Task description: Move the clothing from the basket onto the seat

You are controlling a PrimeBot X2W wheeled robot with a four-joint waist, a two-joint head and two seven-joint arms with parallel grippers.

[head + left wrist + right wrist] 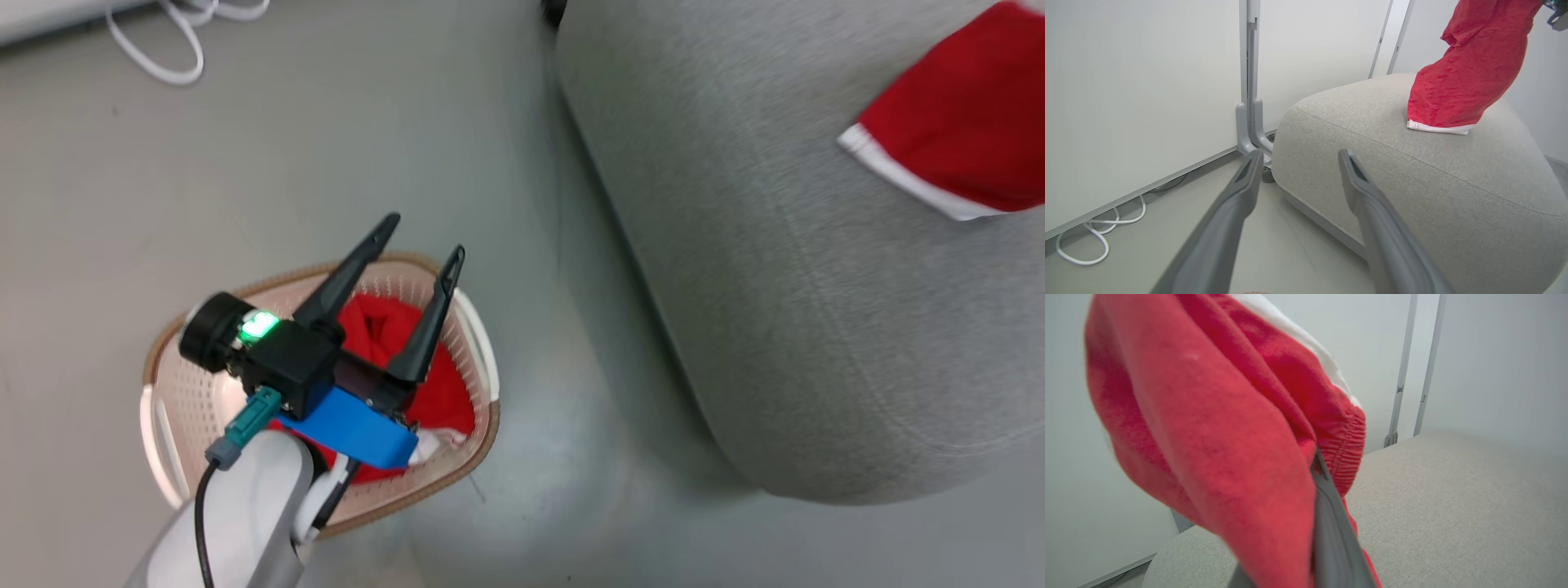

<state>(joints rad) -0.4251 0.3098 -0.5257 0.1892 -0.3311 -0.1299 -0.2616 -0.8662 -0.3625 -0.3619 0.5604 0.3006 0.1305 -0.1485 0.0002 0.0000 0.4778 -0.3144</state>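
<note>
The cream basket (188, 408) stands on the floor at the lower left, with red clothing (384, 327) lying inside it. My left gripper (425, 235) hovers open over the basket, fingers spread and nothing between them; its own view has them (1300, 153) pointing toward the grey seat (1412, 183). A second red garment (1466, 81) with white trim hangs over the seat (775, 286), its lower end touching the cushion. My right gripper (1314, 457) is shut on this garment (1208, 437), which drapes over the fingers.
A white cable (175, 49) loops on the grey floor by the wall. A grey metal post (1249, 102) stands against the white wall panel close to the seat's corner. A strip of floor separates basket and seat.
</note>
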